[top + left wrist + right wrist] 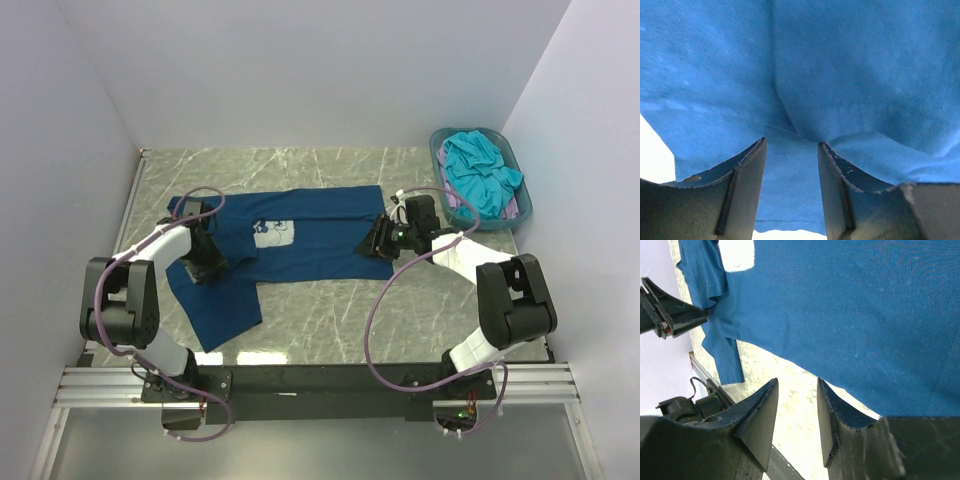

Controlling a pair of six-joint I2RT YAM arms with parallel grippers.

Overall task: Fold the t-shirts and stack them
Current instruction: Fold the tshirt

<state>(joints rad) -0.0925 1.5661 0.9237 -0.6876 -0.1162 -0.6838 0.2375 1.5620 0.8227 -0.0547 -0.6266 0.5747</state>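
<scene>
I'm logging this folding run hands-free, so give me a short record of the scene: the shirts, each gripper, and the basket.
on table: navy t-shirt, spread out, white print up
left gripper: at the shirt's sleeve end, fingers apart over the cloth, not gripping it
right gripper: open, at the shirt's hem edge
basket: far right corner, holds turquoise t-shirt and lilac t-shirt, crumpled
stack: not started

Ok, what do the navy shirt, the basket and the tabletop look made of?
Navy t-shirt: soft matte knit cloth; fine weave and creases show up close. Basket: apparently teal plastic, with a smooth rigid rim. Tabletop: grey stone-look surface with pale veins; real marble or laminate, cannot tell.
</scene>
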